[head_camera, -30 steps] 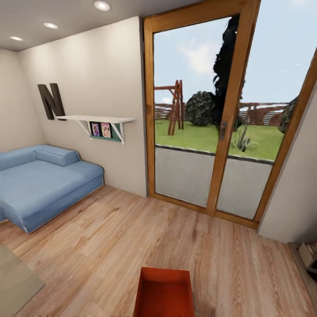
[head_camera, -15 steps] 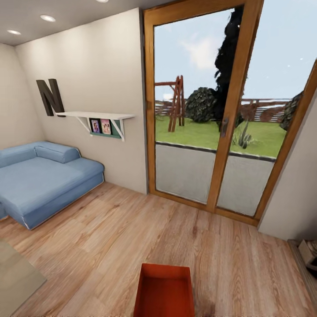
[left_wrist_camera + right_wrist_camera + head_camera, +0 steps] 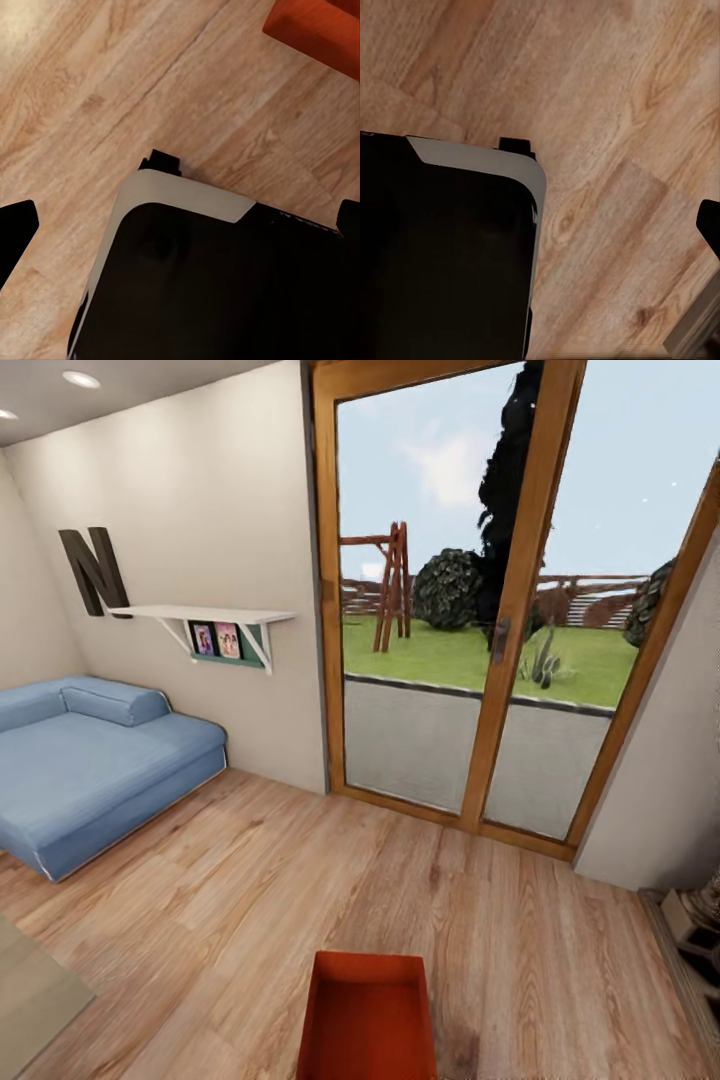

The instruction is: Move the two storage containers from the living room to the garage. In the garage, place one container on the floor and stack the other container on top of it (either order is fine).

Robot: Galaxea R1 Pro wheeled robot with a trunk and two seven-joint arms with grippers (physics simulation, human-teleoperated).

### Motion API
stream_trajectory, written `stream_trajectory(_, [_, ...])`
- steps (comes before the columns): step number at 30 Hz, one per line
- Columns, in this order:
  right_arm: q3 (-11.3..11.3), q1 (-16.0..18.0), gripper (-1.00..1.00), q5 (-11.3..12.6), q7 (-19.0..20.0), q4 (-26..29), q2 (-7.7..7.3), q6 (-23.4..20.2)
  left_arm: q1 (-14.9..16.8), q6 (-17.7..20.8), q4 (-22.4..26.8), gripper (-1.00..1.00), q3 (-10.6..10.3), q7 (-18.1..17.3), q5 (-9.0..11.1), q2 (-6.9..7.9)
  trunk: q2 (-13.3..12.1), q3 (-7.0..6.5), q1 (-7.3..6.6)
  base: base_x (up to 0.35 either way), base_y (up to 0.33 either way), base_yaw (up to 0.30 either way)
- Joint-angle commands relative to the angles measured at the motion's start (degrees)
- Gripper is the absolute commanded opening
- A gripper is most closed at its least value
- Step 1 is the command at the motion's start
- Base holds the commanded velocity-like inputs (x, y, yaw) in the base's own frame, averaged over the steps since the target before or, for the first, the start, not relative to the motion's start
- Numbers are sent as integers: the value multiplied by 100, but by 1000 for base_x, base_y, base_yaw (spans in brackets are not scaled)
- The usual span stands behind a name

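Note:
One orange-red storage container (image 3: 368,1015) shows in the head view at the bottom middle, open side up, on the light wood-plank floor of the living room. Its corner (image 3: 319,26) also appears in the left wrist view, beyond the robot's dark base (image 3: 217,285). My left gripper (image 3: 184,225) is open over the base, its two dark fingertips (image 3: 16,225) far apart with nothing between them. My right gripper (image 3: 540,225) is also open, with one fingertip (image 3: 709,223) at the picture's edge. Neither gripper touches the container. The container stands on the floor.
A blue corner sofa (image 3: 90,770) stands at the left. A white wall shelf (image 3: 205,616) hangs above it. Ahead is a wood-framed glass door (image 3: 500,630) onto a garden. A beige rug corner (image 3: 30,990) lies lower left, and a low unit (image 3: 695,930) is at the right edge.
The whole head view has shifted: sofa, shelf and door sit further left in the picture, so the camera moved. The container has also shifted slightly left and up in the picture.

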State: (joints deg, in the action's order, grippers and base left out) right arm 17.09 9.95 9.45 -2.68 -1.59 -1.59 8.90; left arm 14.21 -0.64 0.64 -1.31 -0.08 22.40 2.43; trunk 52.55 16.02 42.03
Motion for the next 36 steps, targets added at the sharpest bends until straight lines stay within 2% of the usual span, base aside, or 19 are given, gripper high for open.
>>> stream_trajectory(1, [49, 7, 100, 56, -3, -17, 4, 33, 3, -7, -1, 100, -16, -1, 32, -1, 5, 16, 0, 0, 0, -125])
stream_trajectory(17, [59, 7, 100, 48, -22, -17, 41, 47, 3, -7, -3, 100, -16, -1, 19, -5, 5, 153, 0, 0, 0, -147])
stream_trajectory(36, [58, 7, 100, 59, 65, -17, 4, -2, 3, -7, -3, 100, -18, -1, 15, -5, 5, 331, 0, 0, 0, -3])
